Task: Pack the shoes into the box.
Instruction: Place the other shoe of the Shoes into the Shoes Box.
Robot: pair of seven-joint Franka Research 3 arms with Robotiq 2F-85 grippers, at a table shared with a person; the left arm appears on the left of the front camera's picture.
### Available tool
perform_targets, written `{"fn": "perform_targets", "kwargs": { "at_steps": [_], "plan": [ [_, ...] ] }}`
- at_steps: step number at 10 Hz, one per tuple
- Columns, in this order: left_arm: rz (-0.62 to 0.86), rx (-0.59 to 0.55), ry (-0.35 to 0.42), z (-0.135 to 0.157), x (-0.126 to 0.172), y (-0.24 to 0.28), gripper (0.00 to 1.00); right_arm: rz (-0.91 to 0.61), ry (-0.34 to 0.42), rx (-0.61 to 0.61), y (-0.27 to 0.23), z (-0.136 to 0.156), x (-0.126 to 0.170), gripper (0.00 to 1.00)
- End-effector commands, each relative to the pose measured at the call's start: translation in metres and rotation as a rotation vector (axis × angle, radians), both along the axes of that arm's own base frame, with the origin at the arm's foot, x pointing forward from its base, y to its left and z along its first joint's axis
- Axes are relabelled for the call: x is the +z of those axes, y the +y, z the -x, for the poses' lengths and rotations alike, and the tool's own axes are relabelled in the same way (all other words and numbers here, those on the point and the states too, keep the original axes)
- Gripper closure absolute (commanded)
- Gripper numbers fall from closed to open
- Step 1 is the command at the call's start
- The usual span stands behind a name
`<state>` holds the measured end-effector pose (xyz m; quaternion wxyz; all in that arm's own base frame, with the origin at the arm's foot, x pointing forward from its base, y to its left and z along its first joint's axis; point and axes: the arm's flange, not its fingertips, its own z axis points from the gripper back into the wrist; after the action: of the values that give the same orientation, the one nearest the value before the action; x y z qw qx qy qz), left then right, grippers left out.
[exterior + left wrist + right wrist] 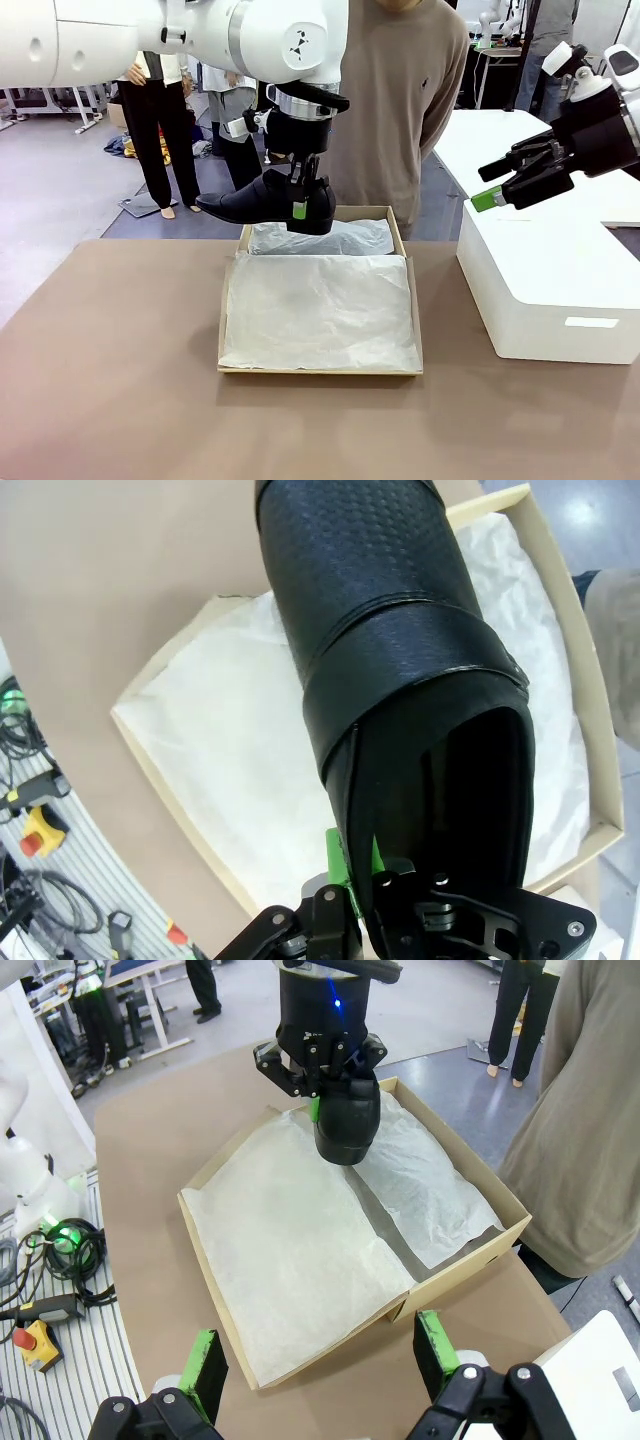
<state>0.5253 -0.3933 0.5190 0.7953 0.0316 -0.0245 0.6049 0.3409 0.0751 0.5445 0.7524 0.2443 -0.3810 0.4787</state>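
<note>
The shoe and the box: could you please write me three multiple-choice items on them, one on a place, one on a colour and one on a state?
1. Where is the black shoe?
A. lying inside the box
B. held in the air above the box
C. tucked under the tissue paper

2. What colour is the tissue paper?
A. red
B. white
C. blue

3. How is the right hand?
A. shut on the shoe
B. shut on the paper
C. open and empty

Answers:
1 B: the left hand grips it at the heel, clear of the paper.
2 B: the lining is white in every view.
3 C: its fingers stand apart with nothing between them.
</note>
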Motion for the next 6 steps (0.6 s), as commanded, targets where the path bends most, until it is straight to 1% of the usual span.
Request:
{"fn": "perform_targets", "kwargs": {
  "at_steps": [1, 4, 5, 6],
  "plan": [
    [0.005, 0.002, -0.008, 0.0, -0.001, 0.0, 1.0, -0.029, -0.028, 0.018, 0.002, -0.003, -0.003, 0.0],
    [0.005, 0.002, -0.008, 0.0, -0.001, 0.0, 1.0, -0.029, -0.028, 0.018, 0.002, -0.003, -0.003, 0.0],
    [0.006, -0.003, -0.003, -0.002, -0.005, -0.002, 1.0, -0.029, -0.028, 0.018, 0.002, -0.003, -0.003, 0.0],
    [0.019, 0.015, -0.009, -0.002, -0.004, -0.012, 1.0, -0.029, -0.028, 0.018, 0.002, -0.003, -0.003, 0.0]
  ]
}}
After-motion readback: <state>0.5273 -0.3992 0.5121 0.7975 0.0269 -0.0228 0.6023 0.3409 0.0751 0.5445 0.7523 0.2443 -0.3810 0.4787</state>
